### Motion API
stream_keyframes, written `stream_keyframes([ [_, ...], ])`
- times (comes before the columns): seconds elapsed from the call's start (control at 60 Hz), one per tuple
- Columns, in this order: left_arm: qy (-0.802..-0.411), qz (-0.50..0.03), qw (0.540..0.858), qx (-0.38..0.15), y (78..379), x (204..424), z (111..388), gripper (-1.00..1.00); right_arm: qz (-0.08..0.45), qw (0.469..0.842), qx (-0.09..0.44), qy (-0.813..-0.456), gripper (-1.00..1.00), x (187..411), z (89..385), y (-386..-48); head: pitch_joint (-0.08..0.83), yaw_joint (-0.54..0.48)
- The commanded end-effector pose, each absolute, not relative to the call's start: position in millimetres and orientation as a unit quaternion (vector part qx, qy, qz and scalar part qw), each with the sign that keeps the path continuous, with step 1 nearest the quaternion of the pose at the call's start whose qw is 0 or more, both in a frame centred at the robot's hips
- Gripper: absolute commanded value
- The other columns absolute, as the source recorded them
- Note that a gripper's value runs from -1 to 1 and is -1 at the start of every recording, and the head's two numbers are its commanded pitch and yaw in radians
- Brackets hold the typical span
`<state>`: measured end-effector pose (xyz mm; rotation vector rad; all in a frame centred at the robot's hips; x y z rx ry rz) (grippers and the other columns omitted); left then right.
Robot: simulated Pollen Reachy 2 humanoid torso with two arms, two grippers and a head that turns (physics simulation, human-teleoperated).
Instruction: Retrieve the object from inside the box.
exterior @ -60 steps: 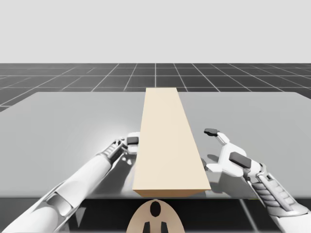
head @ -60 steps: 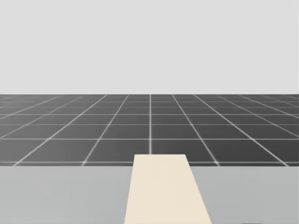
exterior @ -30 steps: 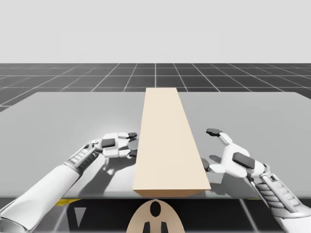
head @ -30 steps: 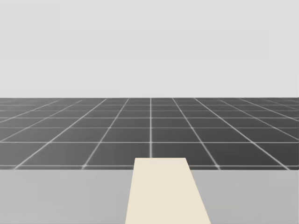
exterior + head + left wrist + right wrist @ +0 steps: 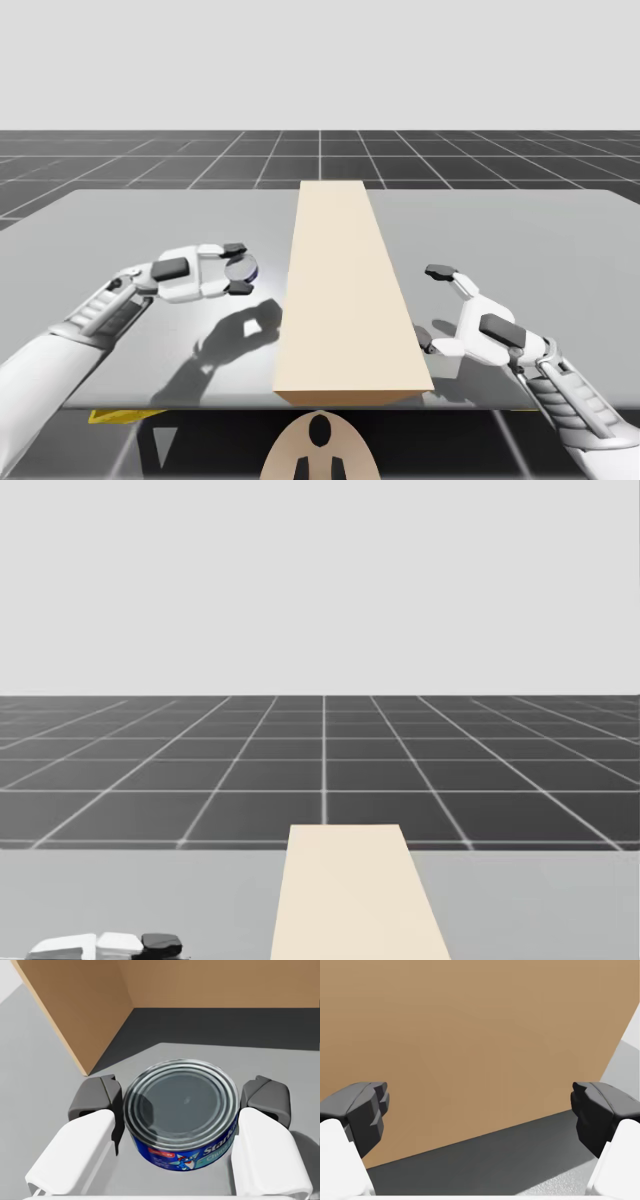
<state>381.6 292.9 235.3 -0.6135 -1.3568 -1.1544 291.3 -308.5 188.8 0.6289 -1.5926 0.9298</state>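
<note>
A long tan box point(image 5: 345, 290) lies on the grey table point(image 5: 150, 220), running away from me. My left gripper point(image 5: 238, 268) hangs above the table to the left of the box, shut on a flat round can point(image 5: 244, 268) with a blue label. In the left wrist view the can point(image 5: 182, 1110) sits between the left gripper's point(image 5: 181, 1096) pads, with the box's open side point(image 5: 85, 1005) ahead. My right gripper point(image 5: 430, 305) stands open beside the box's right wall, low on the table. In the right wrist view the right gripper point(image 5: 480, 1110) faces the tan wall point(image 5: 470, 1035) with nothing between its fingers.
The shadow of the left hand and can point(image 5: 235, 335) falls on the table beside the box. A yellow object point(image 5: 110, 415) shows under the table's near left edge. In the head view the box point(image 5: 348, 890) reaches towards the table's far edge, and an arm's gripper point(image 5: 150, 945) shows low beside it.
My left gripper has drawn back from the box's left side and risen to the left with the can in it. The right gripper has barely moved. My head has tilted up slightly.
</note>
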Motion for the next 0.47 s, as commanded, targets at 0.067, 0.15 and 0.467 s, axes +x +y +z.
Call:
stream_keyframes([
  [0.067, -0.612, -0.502, 0.558, -0.249, 291.9, 388.9, 303.3, 1.00, 0.396, 0.562, 0.267, -0.675, -1.00, 291.1, 188.3, -308.1, 0.025, 0.01],
  [0.15, -0.622, -0.505, 0.549, -0.239, 292.0, 388.9, 328.3, 1.00, 0.395, 0.562, 0.267, -0.675, -1.00, 290.8, 188.8, -308.8, 0.023, 0.00],
  [0.467, -0.641, -0.505, 0.537, -0.213, 297.6, 395.2, 393.2, 1.00, 0.395, 0.563, 0.267, -0.676, -1.00, 290.3, 189.2, -310.0, 0.019, 0.00],
])
